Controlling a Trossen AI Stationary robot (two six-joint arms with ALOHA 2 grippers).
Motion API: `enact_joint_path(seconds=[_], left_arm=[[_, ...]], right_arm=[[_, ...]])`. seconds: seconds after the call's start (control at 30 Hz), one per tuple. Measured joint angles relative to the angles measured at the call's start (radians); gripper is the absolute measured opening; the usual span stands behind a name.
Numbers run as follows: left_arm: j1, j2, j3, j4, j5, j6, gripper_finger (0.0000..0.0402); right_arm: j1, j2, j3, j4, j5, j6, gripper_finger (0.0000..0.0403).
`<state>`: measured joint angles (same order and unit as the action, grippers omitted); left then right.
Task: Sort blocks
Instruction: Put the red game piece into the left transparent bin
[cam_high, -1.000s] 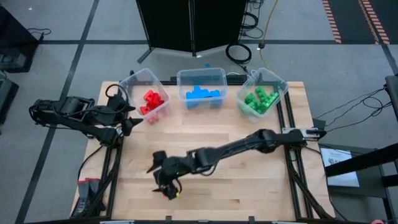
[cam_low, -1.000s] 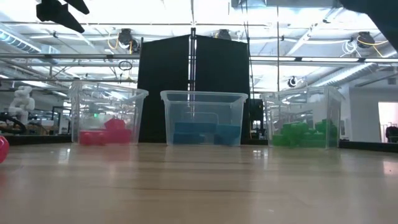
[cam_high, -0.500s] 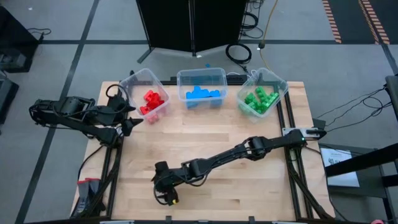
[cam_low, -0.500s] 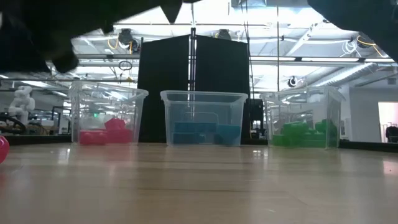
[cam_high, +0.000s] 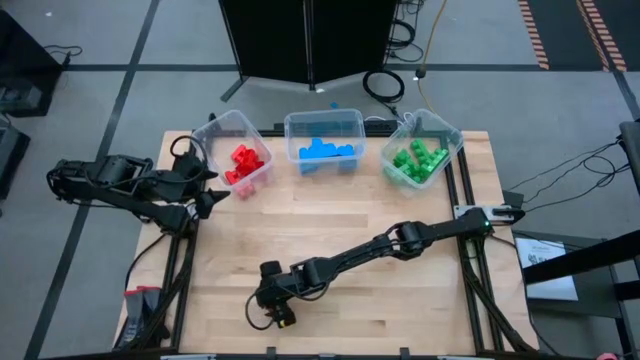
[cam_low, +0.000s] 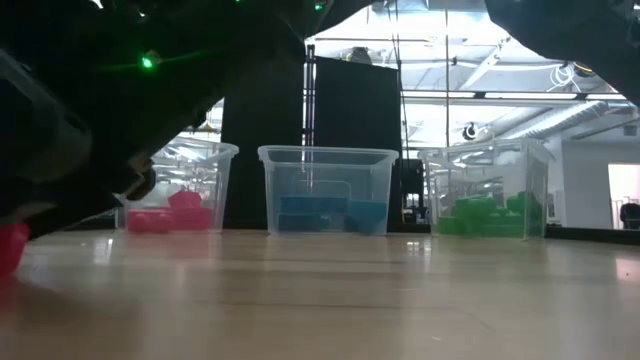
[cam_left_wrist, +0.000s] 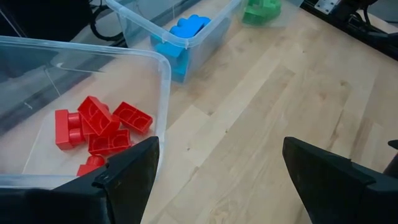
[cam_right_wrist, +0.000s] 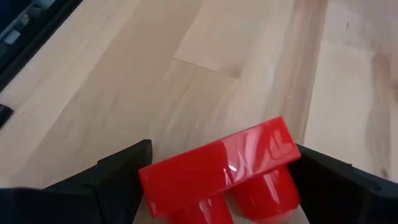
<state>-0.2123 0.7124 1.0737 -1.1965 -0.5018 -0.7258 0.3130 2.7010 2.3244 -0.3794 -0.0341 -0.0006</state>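
Your sorting looks nearly done: red, blue and green blocks fill their bins, one red block (cam_right_wrist: 239, 163) remains near the table's front edge between the right gripper's (cam_high: 277, 312) spread fingers, not yet clamped, while the left gripper (cam_left_wrist: 217, 174) waits open by the red bin (cam_high: 215, 128).

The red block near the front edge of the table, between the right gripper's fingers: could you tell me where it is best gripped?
Grip the red block across its two short ends, coming in at a slant from above. It lies alone on the bare table, its short ends facing the open fingers of the right gripper, with flat parallel faces. The left gripper waits by the red bin.
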Motion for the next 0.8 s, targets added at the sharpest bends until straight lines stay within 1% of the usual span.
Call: enact_joint_path(seconds=[0.1,0.17,0.33,0.57,0.63,0.73,0.8], left_arm=[[0.0,0.001,0.0,0.0,0.0,0.0,0.0336],[0.0,0.001,0.0,0.0,0.0,0.0,0.0336],[0.0,0.001,0.0,-0.001,-0.001,0.006,0.0336],[0.0,0.001,0.0,-0.027,-0.004,0.008,0.0336],[0.0,0.0,0.0,-0.034,-0.004,0.008,0.0336],[0.0,0.0,0.0,-0.053,-0.005,0.008,0.0336],[0.0,0.0,0.0,-0.054,-0.005,0.008,0.0336]], right_arm=[[0.0,0.005,0.001,-0.011,0.003,0.011,0.0346],[0.0,0.005,0.002,-0.018,0.004,0.037,0.0338],[-0.001,0.004,0.003,-0.05,0.032,0.087,0.0296],[-0.005,-0.016,0.003,-0.098,0.036,0.094,0.0295],[-0.01,-0.026,0.016,-0.145,0.037,0.092,0.0295],[-0.029,-0.057,0.027,-0.191,0.045,0.075,0.0295],[-0.049,-0.092,0.027,-0.217,0.069,0.045,0.0295]])
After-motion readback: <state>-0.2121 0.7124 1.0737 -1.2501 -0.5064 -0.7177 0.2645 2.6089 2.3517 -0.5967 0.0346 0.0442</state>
